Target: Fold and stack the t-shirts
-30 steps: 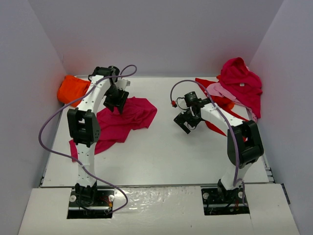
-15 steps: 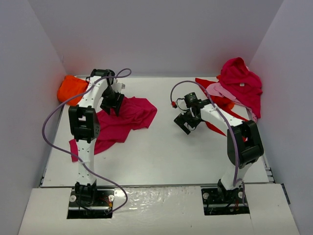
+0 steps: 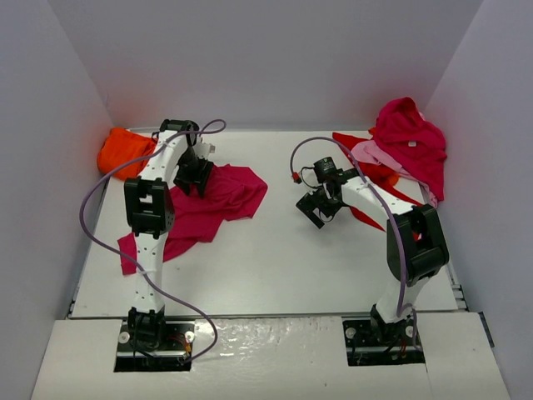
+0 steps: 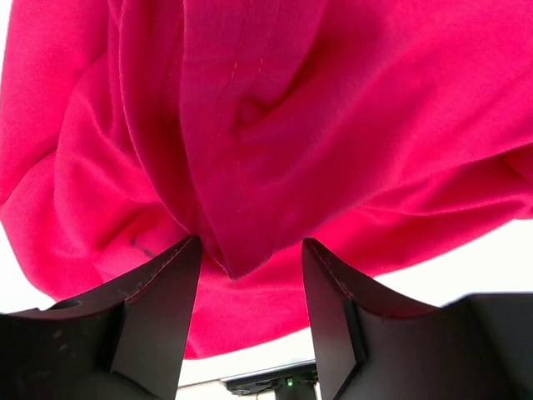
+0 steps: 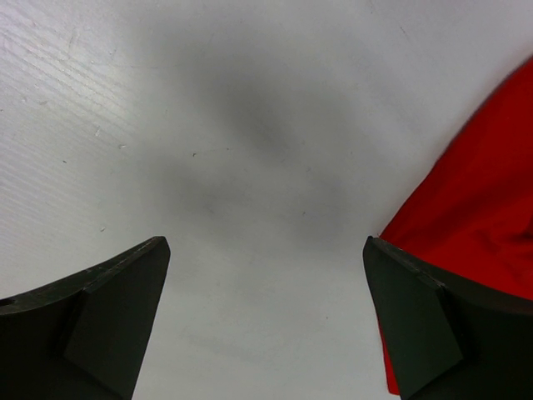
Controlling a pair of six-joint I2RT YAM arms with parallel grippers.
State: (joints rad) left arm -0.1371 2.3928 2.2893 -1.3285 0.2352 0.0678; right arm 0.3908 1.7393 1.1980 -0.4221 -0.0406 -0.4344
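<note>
Overhead view; left-wrist close-up of magenta t-shirt (image 4: 333, 125)

Bright, even light (soft table shadows)

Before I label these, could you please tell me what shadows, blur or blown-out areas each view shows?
Top external view: evenly lit, sharp. Left wrist view: the magenta t-shirt fills the frame, saturated, the table behind it blown white, the fingers dark. Right wrist view: a diffuse grey shadow on the table; the red t-shirt has a soft edge.
</note>
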